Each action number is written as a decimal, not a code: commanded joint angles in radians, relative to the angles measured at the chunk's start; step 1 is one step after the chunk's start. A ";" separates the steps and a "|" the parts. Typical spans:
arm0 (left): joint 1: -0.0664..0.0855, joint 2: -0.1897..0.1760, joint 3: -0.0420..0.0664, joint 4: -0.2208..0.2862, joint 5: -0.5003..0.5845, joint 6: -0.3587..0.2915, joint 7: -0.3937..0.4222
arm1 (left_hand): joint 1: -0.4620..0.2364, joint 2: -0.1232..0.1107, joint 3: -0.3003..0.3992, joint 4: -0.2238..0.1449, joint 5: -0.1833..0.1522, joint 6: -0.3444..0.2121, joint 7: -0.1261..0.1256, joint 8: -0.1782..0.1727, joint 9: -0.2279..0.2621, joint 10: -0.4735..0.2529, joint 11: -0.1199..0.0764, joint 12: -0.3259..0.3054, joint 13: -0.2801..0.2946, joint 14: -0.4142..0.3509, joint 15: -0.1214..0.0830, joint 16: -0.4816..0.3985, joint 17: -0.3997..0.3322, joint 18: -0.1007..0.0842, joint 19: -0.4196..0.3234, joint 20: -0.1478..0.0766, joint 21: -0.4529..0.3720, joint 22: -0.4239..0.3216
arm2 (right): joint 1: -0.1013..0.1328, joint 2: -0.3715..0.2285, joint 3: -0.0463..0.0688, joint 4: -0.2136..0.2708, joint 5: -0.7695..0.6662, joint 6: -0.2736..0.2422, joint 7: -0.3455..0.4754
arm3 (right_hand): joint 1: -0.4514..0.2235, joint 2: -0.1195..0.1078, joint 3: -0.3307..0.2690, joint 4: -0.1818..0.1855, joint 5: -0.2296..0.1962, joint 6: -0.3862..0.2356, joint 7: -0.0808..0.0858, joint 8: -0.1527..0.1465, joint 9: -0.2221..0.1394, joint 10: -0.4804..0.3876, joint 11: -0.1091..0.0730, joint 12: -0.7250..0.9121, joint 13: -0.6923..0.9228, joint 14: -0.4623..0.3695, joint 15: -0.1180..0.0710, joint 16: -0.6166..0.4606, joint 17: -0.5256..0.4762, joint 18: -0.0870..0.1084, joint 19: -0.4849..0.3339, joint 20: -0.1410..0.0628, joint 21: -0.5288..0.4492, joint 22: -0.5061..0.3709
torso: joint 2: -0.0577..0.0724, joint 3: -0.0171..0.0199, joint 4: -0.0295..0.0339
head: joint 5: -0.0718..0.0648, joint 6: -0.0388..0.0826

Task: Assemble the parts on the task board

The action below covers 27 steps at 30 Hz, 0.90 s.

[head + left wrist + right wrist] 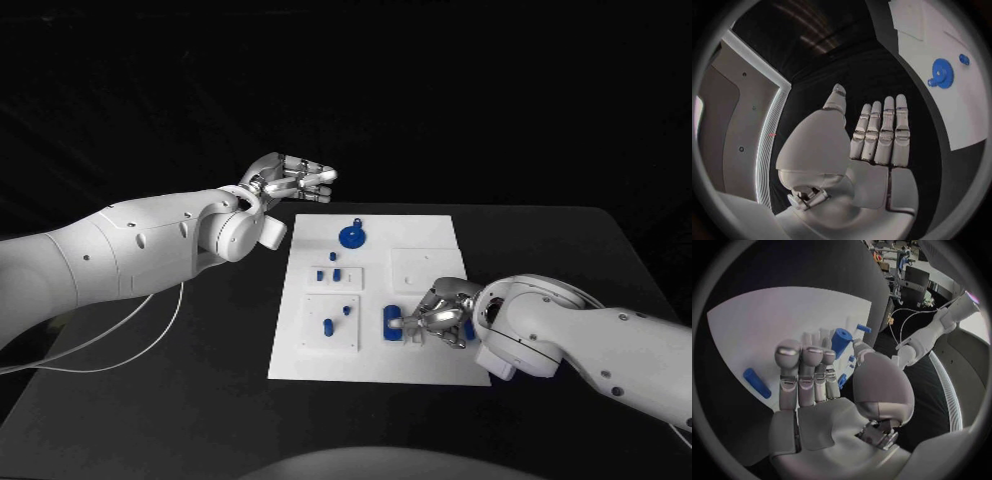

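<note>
Hovering low over the near end of the task board [378, 368], the right hand [437, 318] sits by a blue cylinder [841, 340] — whether its fingers grip it I cannot tell. A blue gear [352, 236] lies at the far end. The left hand [289, 181] waits empty, fingers extended, above the surface [173, 400]. A loose hold could tip the cylinder — knocking neighbouring pegs.

The right hand [440, 318] hides part of the task board [433, 232] and its blue parts.
</note>
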 commanded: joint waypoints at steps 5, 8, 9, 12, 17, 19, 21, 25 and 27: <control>0.000 -0.001 0.000 -0.001 0.017 0.017 0.002 | 0.005 -0.001 0.004 0.004 -0.002 -0.002 -0.001 -0.004 0.000 -0.003 0.003 0.003 0.000 -0.005 0.005 -0.005 0.000 -0.003 0.006 0.003 0.007 -0.001 | -0.001 -0.018 0.005 0.007 0.031 0.024 0.054 | 0.019 -0.002 -0.043 0.009 0.022 -0.018 0.004 -0.004 0.004 -0.010 0.003 0.006 0.005 -0.002 0.000 -0.003 -0.002 0.013 0.056 0.003 0.001 0.001 | 0.000 -0.0003 -0.0011 | 0.002 -0.005; 0.000 -0.003 0.000 -0.001 0.023 0.018 0.001 | 0.005 -0.001 0.004 0.004 -0.002 -0.002 -0.001 -0.004 0.000 -0.003 0.003 0.003 0.000 -0.005 0.005 -0.005 0.000 -0.003 0.006 0.003 0.007 -0.001 | -0.001 -0.022 0.007 0.008 0.035 0.037 0.058 | 0.033 0.056 -0.186 -0.018 0.129 -0.022 0.004 -0.003 0.003 -0.011 0.002 0.005 0.006 -0.002 0.002 -0.003 -0.002 0.013 0.056 0.004 0.002 0.002 | 0.001 0.0000 -0.0003 | 0.002 -0.007; 0.000 -0.003 0.000 -0.002 0.024 0.018 0.001 | 0.005 -0.001 0.004 0.004 -0.002 -0.002 -0.001 -0.004 0.000 -0.003 0.003 0.003 0.000 -0.005 0.005 -0.005 0.000 -0.003 0.006 0.003 0.007 -0.001 | -0.001 -0.023 0.007 0.009 0.036 0.042 0.060 | 0.030 0.086 -0.255 -0.052 0.181 -0.024 0.006 -0.004 0.002 -0.011 0.004 0.006 0.006 -0.002 0.001 -0.003 -0.001 0.013 0.056 0.004 0.002 0.003 | 0.001 0.0000 -0.0001 | 0.002 -0.007; 0.000 -0.003 0.000 -0.003 0.027 0.019 0.000 | -0.002 0.000 0.004 -0.005 -0.002 -0.002 -0.001 -0.003 0.000 -0.003 0.002 0.003 0.000 -0.005 0.005 -0.005 0.001 -0.001 0.005 0.005 0.008 -0.002 | -0.001 -0.025 0.008 0.012 0.037 0.060 0.063 | 0.035 0.131 -0.316 -0.112 0.207 -0.022 0.005 -0.004 0.002 -0.011 0.004 0.007 0.006 -0.002 0.001 -0.002 -0.002 0.014 0.055 0.005 0.002 0.005 | 0.001 -0.0002 0.0002 | 0.002 -0.008; 0.000 -0.003 0.000 -0.004 0.028 0.021 -0.001 | -0.002 0.000 0.004 -0.005 -0.002 -0.002 -0.001 -0.003 0.000 -0.003 0.002 0.003 0.000 -0.005 0.005 -0.005 0.001 -0.001 0.005 0.005 0.008 -0.002 | -0.001 -0.028 0.008 0.019 0.023 0.069 0.063 | 0.105 0.117 -0.200 -0.186 0.231 -0.018 0.004 -0.004 0.013 -0.012 0.002 0.006 0.005 -0.002 -0.001 0.000 0.001 0.012 0.055 0.004 0.003 0.008 | 0.000 -0.0010 0.0002 | 0.002 -0.014; 0.000 -0.003 0.000 -0.005 0.028 0.022 -0.001 | -0.002 0.001 0.004 -0.006 -0.002 -0.002 -0.001 -0.004 0.000 -0.003 0.002 0.003 0.000 -0.005 0.005 -0.005 0.000 0.000 0.005 0.005 0.008 -0.002 | -0.002 -0.028 0.008 0.020 0.019 0.067 0.062 | 0.119 0.097 -0.112 -0.201 0.252 -0.017 -0.001 -0.005 0.010 -0.012 -0.001 0.006 0.005 -0.002 -0.002 0.000 0.002 0.011 0.056 0.002 0.004 0.010 | 0.000 -0.0012 -0.0002 | 0.002 -0.015; 0.000 -0.003 -0.001 -0.005 0.028 0.022 -0.001 | -0.003 0.001 0.004 -0.006 -0.002 -0.002 -0.001 -0.004 0.000 -0.003 0.002 0.003 0.000 -0.005 0.005 -0.005 0.000 0.000 0.005 0.005 0.008 -0.002 | -0.002 -0.026 0.008 0.020 0.017 0.062 0.059 | 0.112 0.087 -0.070 -0.208 0.292 -0.014 -0.003 -0.005 0.004 -0.011 -0.003 0.007 0.005 -0.002 -0.002 0.001 0.004 0.010 0.056 0.001 0.006 0.012 | 0.000 -0.0013 -0.0004 | 0.001 -0.015; 0.000 -0.002 -0.001 -0.005 0.027 0.022 -0.001 | -0.003 0.001 0.003 -0.005 -0.002 -0.002 -0.001 -0.003 0.000 -0.003 0.002 0.003 0.000 -0.005 0.005 -0.004 0.000 0.000 0.006 0.005 0.009 -0.002 | -0.004 -0.021 0.008 0.018 0.010 0.028 0.041 | 0.091 0.087 -0.027 -0.225 0.302 -0.009 -0.006 -0.004 0.007 -0.008 -0.006 0.009 0.007 -0.002 -0.004 0.001 0.005 0.007 0.056 -0.001 0.007 0.014 | 0.000 -0.0013 0.0003 | 0.001 -0.016; 0.000 -0.002 -0.001 -0.005 0.026 0.022 -0.001 | -0.004 0.001 0.003 -0.005 -0.002 -0.002 -0.001 -0.003 0.000 -0.003 0.002 0.003 0.000 -0.005 0.005 -0.005 0.000 0.000 0.005 0.005 0.009 -0.002 | -0.005 -0.018 0.008 0.016 0.008 0.009 0.030 | 0.080 0.101 -0.022 -0.218 0.242 -0.008 -0.007 -0.003 0.013 -0.006 -0.006 0.012 0.008 -0.001 -0.004 0.001 0.005 0.008 0.056 -0.001 0.006 0.013 | 0.000 -0.0011 0.0000 | 0.002 -0.017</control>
